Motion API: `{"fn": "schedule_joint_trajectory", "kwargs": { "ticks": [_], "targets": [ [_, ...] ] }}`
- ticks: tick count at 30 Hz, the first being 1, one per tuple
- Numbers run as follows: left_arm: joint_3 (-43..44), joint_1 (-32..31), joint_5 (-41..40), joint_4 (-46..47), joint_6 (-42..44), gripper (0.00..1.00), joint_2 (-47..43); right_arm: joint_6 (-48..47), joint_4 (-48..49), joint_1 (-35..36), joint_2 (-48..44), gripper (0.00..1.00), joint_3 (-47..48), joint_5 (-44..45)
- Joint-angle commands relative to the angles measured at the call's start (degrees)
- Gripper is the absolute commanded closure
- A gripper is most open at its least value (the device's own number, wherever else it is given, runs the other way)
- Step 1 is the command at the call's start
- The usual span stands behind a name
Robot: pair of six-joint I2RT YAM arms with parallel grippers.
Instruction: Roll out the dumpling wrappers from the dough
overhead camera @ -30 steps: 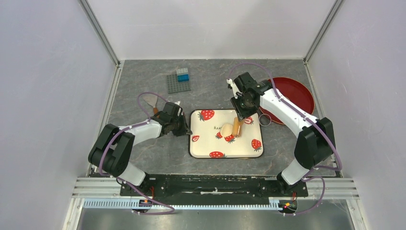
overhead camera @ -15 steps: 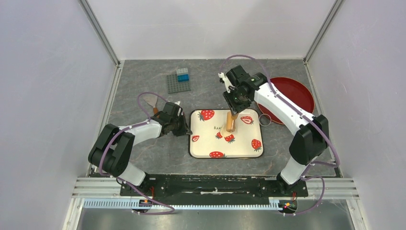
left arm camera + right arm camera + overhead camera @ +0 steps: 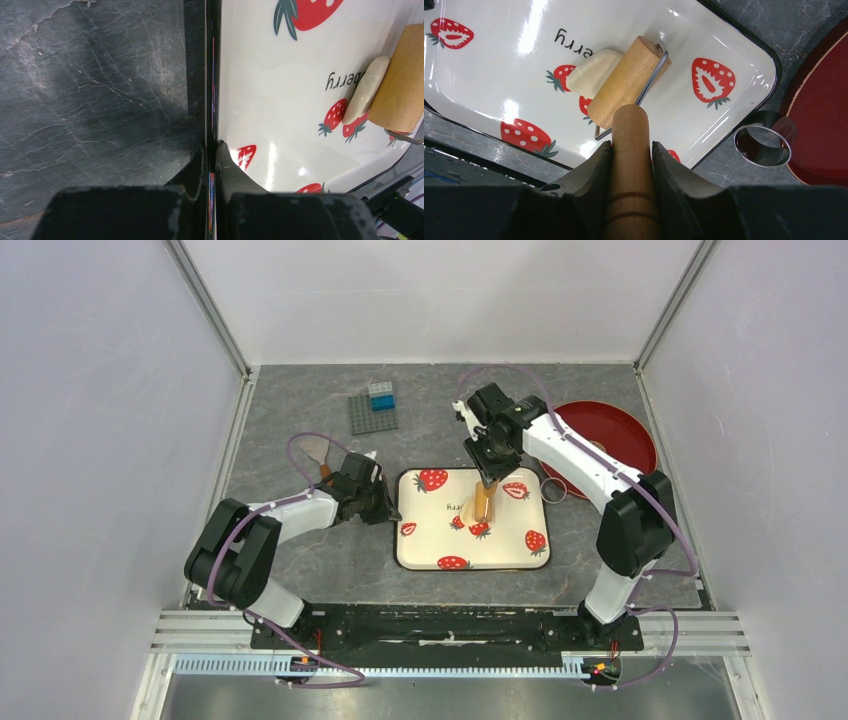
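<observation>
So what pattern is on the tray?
Tray: red strawberries on white, best in right wrist view.

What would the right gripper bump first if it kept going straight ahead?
Probably the wooden roller the right gripper holds, its drum against the dough on the strawberry tray; depth is unclear.

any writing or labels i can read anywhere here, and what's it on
"berry": black print on the white tray, upside down in both wrist views. Any letters before it are hidden by the dough and the roller.
In the top view the same print is too small to read.
Nothing else shows readable text.
</observation>
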Motion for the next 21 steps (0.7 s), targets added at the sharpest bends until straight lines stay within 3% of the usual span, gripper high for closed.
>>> {"fn": "schedule_joint_trajectory", "kwargs": {
  "ticks": [1, 10, 21],
  "targets": [
    [-2.69, -0.52, -5.90, -6.06, 1.42, 0.98, 3.93, -1.06, 1.26, 0.14, 3.72, 1.00, -5.67, 1.07],
    [-2.66, -0.52, -5.93, -6.06, 1.46, 0.98, 3.96, -1.05, 2.90, 0.25, 5.27, 1.00, -8.45, -1.31],
    [-2.71, -0.52, -5.93, -6.02, 1.47, 0.98, 3.89, -0.34, 4.97, 2.23, 4.72, 1.00, -15.03, 4.06]
  ]
}}
